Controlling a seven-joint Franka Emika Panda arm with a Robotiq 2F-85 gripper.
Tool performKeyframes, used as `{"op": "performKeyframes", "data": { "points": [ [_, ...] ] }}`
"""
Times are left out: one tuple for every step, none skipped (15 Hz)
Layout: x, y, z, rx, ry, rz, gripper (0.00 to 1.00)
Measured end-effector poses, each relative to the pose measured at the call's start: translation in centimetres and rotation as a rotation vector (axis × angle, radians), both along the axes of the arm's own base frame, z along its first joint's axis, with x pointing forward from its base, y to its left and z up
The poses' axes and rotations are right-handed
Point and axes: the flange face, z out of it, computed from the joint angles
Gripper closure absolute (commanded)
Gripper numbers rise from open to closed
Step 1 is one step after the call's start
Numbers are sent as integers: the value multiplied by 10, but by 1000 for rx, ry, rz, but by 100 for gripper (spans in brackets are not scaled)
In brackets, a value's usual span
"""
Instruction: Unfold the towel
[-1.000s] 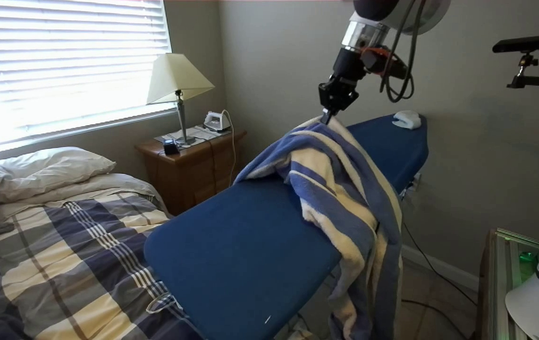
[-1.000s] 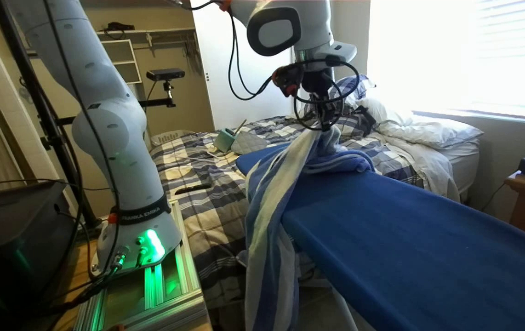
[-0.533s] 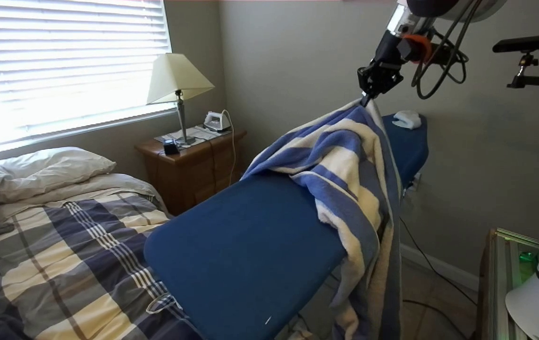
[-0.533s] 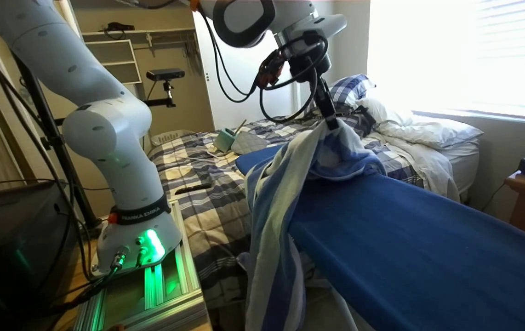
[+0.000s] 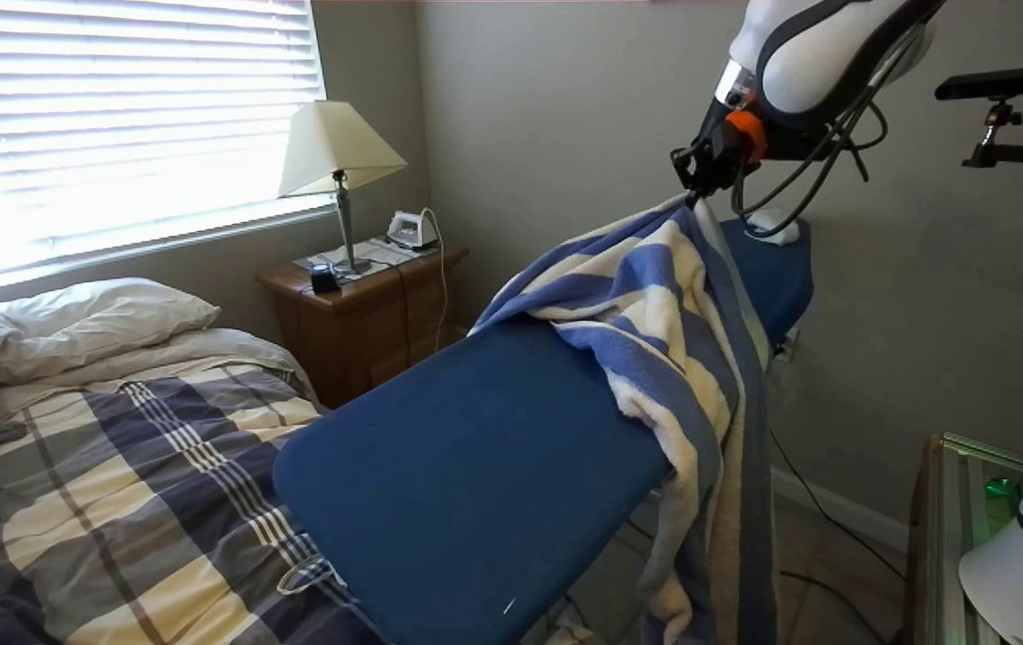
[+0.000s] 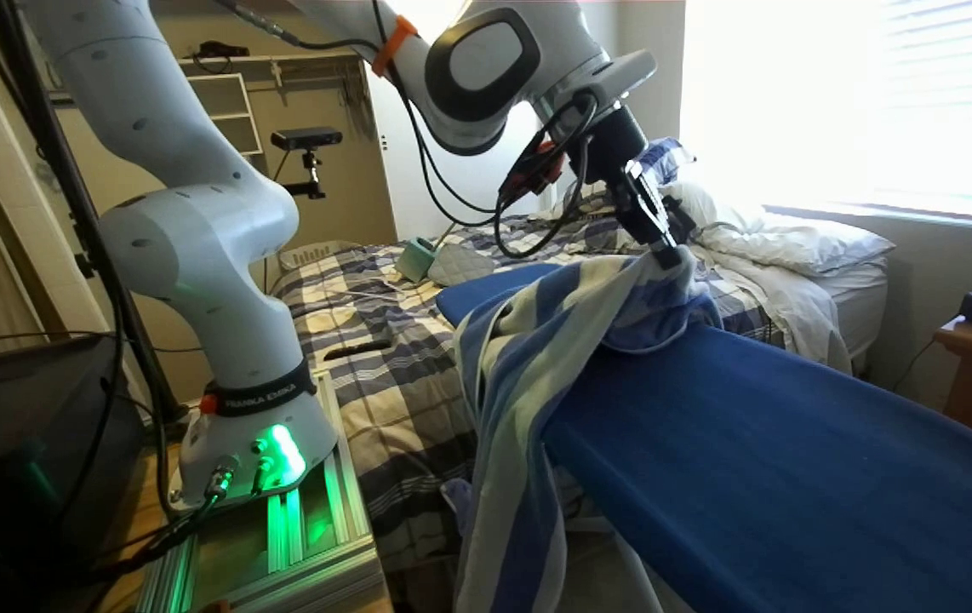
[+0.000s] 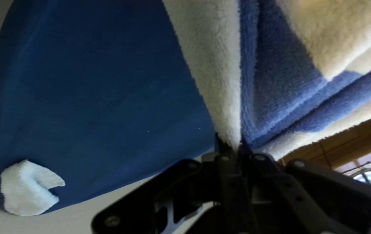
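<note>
The blue-and-cream striped towel (image 5: 655,313) lies bunched in folds across the blue padded board (image 5: 467,448). One part hangs down over the board's side nearest the robot base. In an exterior view the towel (image 6: 520,409) hangs as a long strip beside the board (image 6: 750,426). My gripper (image 5: 692,199) is shut on an edge of the towel and holds it raised in a peak above the board; the gripper (image 6: 667,254) points down at a tilt. In the wrist view a cream stripe of the towel (image 7: 218,81) runs into the closed fingertips (image 7: 232,143).
A small white cloth (image 5: 771,226) lies on the board's narrow end, also in the wrist view (image 7: 26,188). A plaid bed (image 5: 117,502) stands along the board. A nightstand (image 5: 341,309) with lamp (image 5: 337,148) and iron (image 5: 411,230) stands behind. The wall is beyond the board.
My gripper has moved along the board toward its narrow end, rising, then lowering slightly, and the wrist has tilted. The held towel edge came along, and the folds on the board have shifted and stretched.
</note>
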Motion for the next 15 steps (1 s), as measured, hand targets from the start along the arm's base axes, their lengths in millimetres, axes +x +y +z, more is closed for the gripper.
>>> {"op": "performKeyframes", "data": {
  "points": [
    [3, -3, -3, -23, 6, -32, 57],
    [6, -7, -4, -48, 11, -64, 51],
    [9, -9, -3, -74, 13, -95, 42],
    [13, -8, 0, -100, 17, -126, 36],
    [19, -4, 4, -125, 16, -158, 28],
    [26, 3, 10, -147, 11, -188, 23],
    [36, 14, 15, -171, 1, -206, 16],
    [47, 29, 21, -192, -15, -211, 8],
    [60, 44, 27, -212, -32, -209, 2],
    [73, 60, 33, -226, -47, -194, 1],
    [85, 76, 37, -238, -57, -175, 0],
    [96, 89, 39, -248, -62, -155, 0],
    [107, 102, 39, -243, -66, -128, 0],
    [117, 115, 37, -224, -68, -98, 0],
    [126, 127, 31, -201, -61, -63, 0]
  ]
}}
